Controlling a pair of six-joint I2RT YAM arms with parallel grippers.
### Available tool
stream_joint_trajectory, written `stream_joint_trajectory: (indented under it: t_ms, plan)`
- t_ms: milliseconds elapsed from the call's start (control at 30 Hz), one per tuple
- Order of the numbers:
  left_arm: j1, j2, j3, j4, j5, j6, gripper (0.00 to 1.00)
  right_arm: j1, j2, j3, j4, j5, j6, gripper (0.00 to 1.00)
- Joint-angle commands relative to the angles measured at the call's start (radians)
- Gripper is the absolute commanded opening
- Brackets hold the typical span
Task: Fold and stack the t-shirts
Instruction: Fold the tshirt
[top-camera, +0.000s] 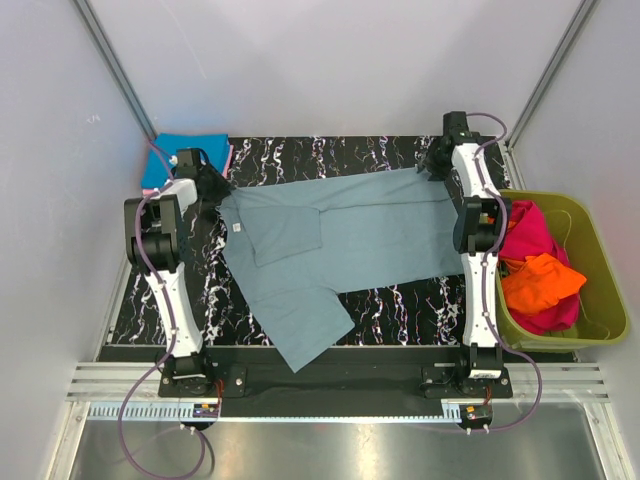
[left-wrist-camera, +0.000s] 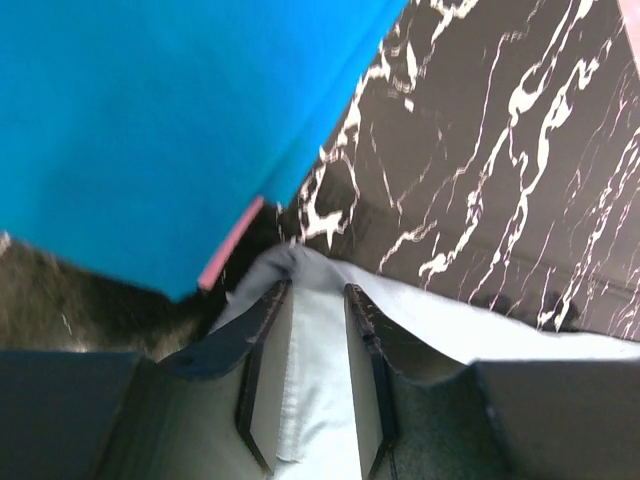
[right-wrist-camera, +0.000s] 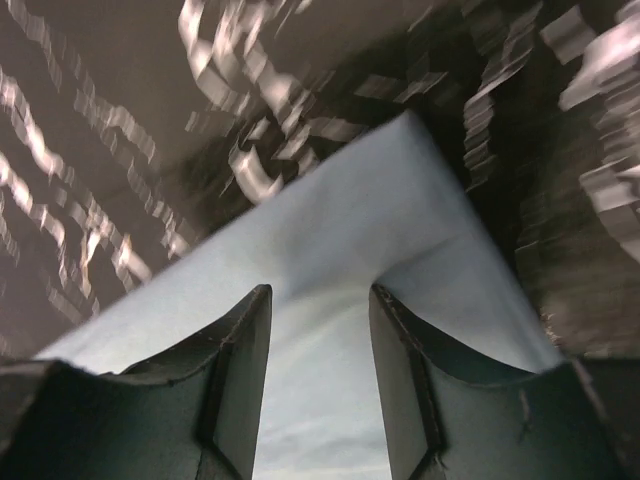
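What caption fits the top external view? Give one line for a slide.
Both arms reach to a grey-blue t-shirt spread across the marbled table, folded blue shirt at back left, green tub of shirts at right.

Robot lab test cell. Plain white walls (top-camera: 330, 60) enclose black marbled table (top-camera: 380, 300); two arms bolted to aluminium rail (top-camera: 330, 385) at near edge, cables (top-camera: 150, 440) trailing below.

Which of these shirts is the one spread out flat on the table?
The grey-blue t-shirt, lying open across the marble-patterned table between the two arms. The bright blue shirt sits folded in the far left corner, and the magenta and orange ones are bunched in the green tub.
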Motion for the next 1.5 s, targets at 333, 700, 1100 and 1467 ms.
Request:
stream_joint_trajectory:
  t_ms: [333, 700, 1100, 1467]
  plan:
    - [0.006, -0.054, 0.073, -0.029, 0.103, 0.093, 0.34, -0.057, 0.044, 0.151, 0.014, 0.045, -0.018, 0.58]
    - [-0.067, -0.276, 0.001, -0.103, 0.1, 0.127, 0.4, -0.054, -0.131, 0.071, -0.055, -0.014, 0.007, 0.66]
    - [-0.226, -0.259, -0.096, -0.105, -0.032, 0.113, 0.48, -0.008, -0.37, -0.211, -0.193, -0.086, -0.073, 0.76]
    - [-0.143, -0.071, -0.021, -0.09, -0.037, 0.012, 0.48, 0.128, -0.663, -0.593, -0.152, -0.128, -0.096, 0.75]
